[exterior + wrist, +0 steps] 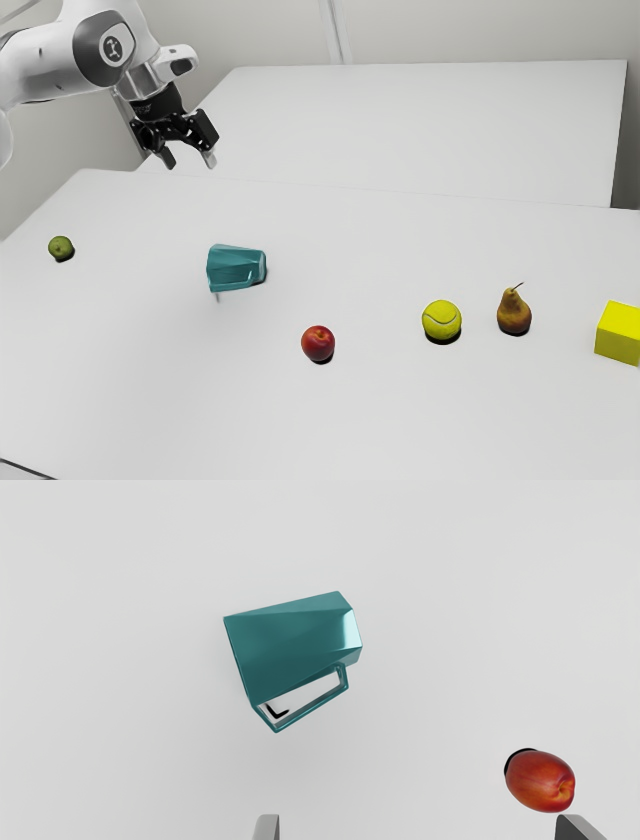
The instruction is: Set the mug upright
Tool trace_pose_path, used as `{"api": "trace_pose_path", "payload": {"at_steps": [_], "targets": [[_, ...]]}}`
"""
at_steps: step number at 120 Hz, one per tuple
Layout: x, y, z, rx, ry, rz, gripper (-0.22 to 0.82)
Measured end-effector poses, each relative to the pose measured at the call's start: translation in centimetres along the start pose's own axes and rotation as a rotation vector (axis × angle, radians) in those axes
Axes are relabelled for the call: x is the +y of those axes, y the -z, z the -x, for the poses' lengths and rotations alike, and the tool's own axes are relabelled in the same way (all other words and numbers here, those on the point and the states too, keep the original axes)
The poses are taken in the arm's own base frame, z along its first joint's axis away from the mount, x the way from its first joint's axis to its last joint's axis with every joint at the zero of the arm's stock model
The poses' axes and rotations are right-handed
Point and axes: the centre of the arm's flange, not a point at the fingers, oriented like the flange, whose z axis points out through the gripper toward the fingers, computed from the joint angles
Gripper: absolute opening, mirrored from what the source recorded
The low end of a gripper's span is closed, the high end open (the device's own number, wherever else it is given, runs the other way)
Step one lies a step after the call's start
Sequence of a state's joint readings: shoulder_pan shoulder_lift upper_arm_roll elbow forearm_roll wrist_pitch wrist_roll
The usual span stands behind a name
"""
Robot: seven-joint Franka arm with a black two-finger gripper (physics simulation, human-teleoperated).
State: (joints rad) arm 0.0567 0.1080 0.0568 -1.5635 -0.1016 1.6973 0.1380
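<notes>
The teal mug [234, 268] lies on its side on the white table [150, 400], so it is not upright. Its body is faceted, with a broad end toward the exterior view's left and a narrower end toward the exterior view's right. The handle [311, 707] is an angular loop along one side of the body, and through it the table shows with a small dark mark. The mug's inside is hidden, so I cannot tell whether it holds anything.

The black gripper [190, 161] hangs in the air above the table, well apart from the mug, on the exterior view's left of it. Its two fingers [267, 828] are spread wide, with nothing pinched between them. In the wrist view the mug's handle side is the one nearer the fingers. The white arm [45, 68] comes in from the exterior view's upper left.

Nearest the mug on its exterior-right side is a red fruit [318, 343], apart from it; in the wrist view the fruit appears close to one finger. Farther toward the exterior view's right stand a tennis ball [441, 320], a brown pear [514, 314] with its stem up, just beside the ball, and a yellow block [618, 333] at the view's edge. A small green fruit [60, 247] rests well toward the exterior view's left.
</notes>
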Motion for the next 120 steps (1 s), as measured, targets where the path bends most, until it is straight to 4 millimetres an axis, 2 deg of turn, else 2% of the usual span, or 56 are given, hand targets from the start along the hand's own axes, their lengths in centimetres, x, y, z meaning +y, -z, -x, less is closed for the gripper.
{"api": "trace_pose_path", "payload": {"at_steps": [27, 43, 61, 69, 78, 86, 110, 120], "targets": [[0.0, -0.4, 0.1, -0.009, -0.009, 0.002, 0.60], [0.0, -0.5, 1.5, -0.018, -0.009, 0.008, 0.60], [-2.3, -2.6, 2.5, -0.047, 0.052, 0.090, 0.60], [-4.4, -3.9, 2.8, -0.048, 0.097, 0.168, 0.60], [-7.7, -5.5, 3.1, -0.033, 0.156, 0.252, 0.60], [-10.0, -7.8, 2.6, -0.020, 0.189, 0.312, 0.60], [-11.3, -14.2, 0.8, -0.027, 0.159, 0.371, 0.60], [-12.9, -16.3, 0.7, -0.024, 0.167, 0.395, 0.60]]}}
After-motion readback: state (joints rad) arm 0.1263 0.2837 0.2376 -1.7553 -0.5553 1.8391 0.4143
